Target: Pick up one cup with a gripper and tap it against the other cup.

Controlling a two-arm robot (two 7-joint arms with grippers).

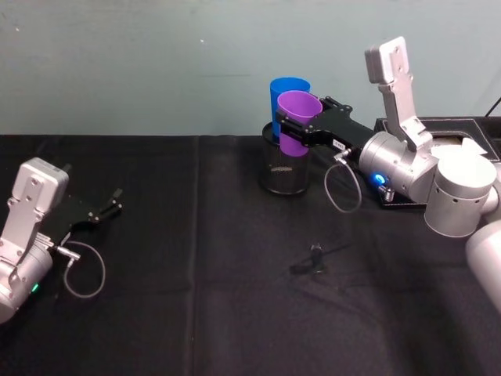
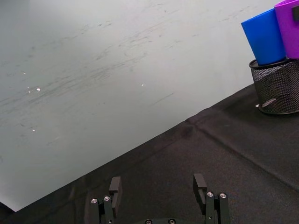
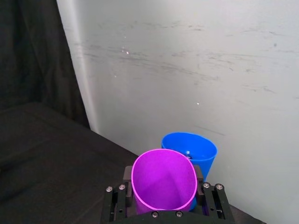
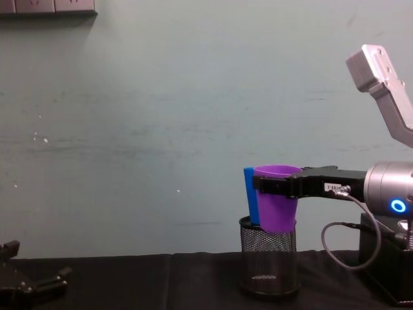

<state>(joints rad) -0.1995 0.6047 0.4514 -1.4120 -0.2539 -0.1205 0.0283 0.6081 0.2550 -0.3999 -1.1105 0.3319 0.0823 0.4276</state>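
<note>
Right gripper [image 1: 295, 131] clamps the purple cup [image 1: 300, 108] over the mesh holder [image 1: 286, 174] at the table's [image 1: 172, 313] rear edge, apparently touching the blue cup [image 1: 282, 90]. Left gripper [image 1: 113, 202]: fingers apart, left edge.

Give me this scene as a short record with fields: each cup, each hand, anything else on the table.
purple cup: lifted, upright, base about level with the mesh holder rim
blue cup: upright on top of the mesh holder, beside the purple cup
cup contact: close together; touching cannot be told
right hand: shut on the purple cup's sides
left hand: open, idle, low at the table's left side
other: small black item on the table
</note>
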